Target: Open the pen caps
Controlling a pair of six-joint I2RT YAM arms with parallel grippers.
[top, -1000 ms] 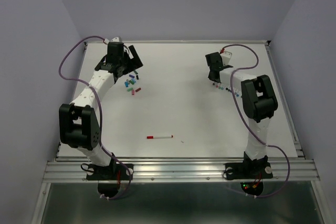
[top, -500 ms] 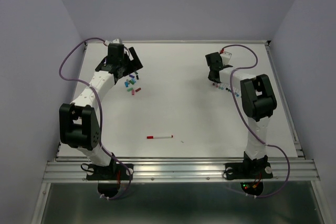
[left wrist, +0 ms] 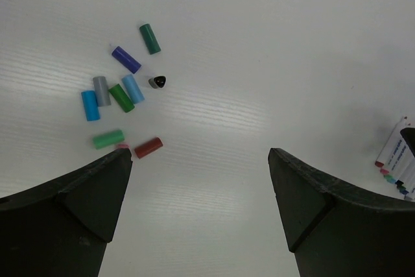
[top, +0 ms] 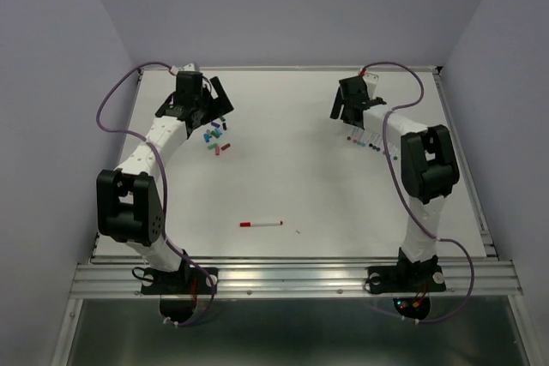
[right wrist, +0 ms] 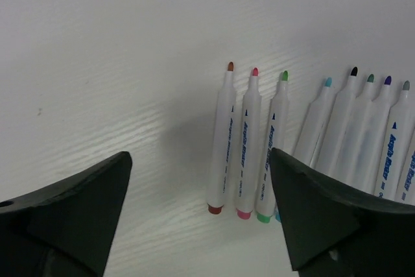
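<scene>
Hovering empty, jaws apart, my right gripper (right wrist: 200, 154) hung above the uncapped pens (right wrist: 249, 141). Dipping might scatter them; my left gripper (left wrist: 200, 150) gaped too.

My right gripper (right wrist: 198, 160) hangs over the white table (right wrist: 97, 43), its two dark fingers (right wrist: 71, 218) spread wide at the lower corners; ahead of me the pens (right wrist: 249, 141) lie side by side, uncapped, tips pointing away; from the left the tips are brown, pink and green, then teal, black, dark green, purple and grey; the first three show matching coloured butt ends; the rest run behind my right finger.
</scene>
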